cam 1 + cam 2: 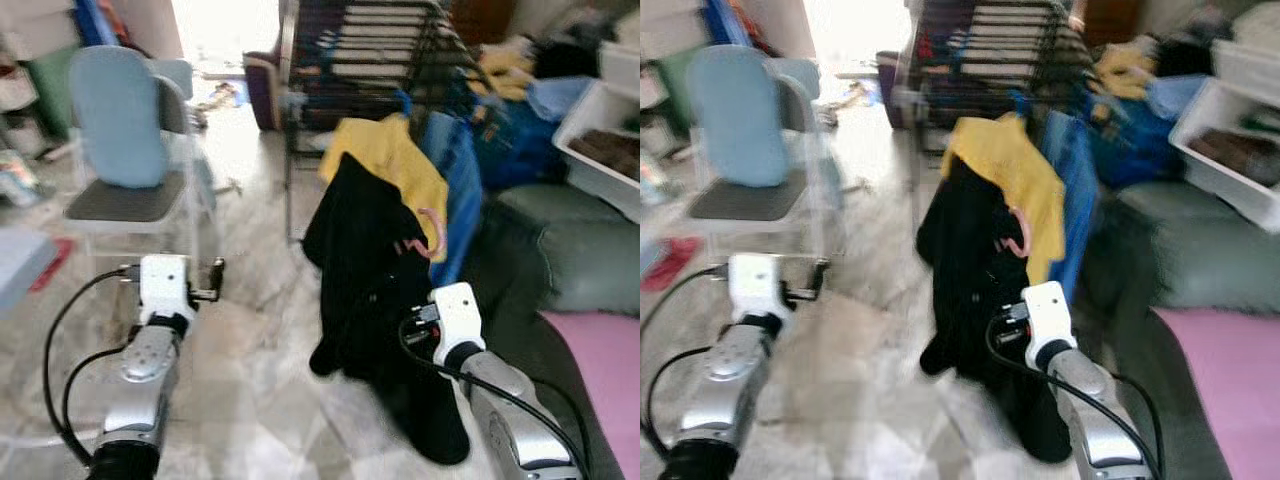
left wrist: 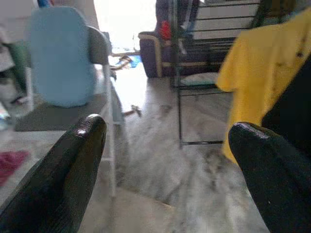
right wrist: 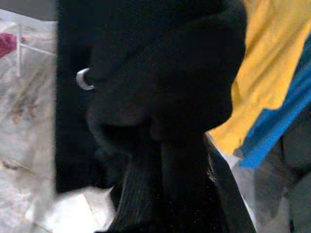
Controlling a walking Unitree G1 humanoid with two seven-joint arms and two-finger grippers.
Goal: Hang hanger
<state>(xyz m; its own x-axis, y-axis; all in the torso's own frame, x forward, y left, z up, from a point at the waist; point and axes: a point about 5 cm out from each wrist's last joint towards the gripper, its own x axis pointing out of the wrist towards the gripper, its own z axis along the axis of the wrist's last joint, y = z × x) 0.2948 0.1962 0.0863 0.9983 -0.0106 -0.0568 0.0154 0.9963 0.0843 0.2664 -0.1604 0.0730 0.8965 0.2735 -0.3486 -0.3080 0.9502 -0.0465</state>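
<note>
A black garment hangs in front of me against a yellow garment and a blue one draped on the dark drying rack. A pink hanger peeks out beside the yellow cloth. My right gripper reaches into the black garment, its dark fingers together and buried in the cloth. A small silver hook shows on the black fabric. My left gripper is held out low to the left, open and with nothing in it, its fingers wide apart.
A chair with a light blue back stands at the left on the marble floor. A dark sofa with a pink cushion fills the right. A white bin and piled clothes sit behind it.
</note>
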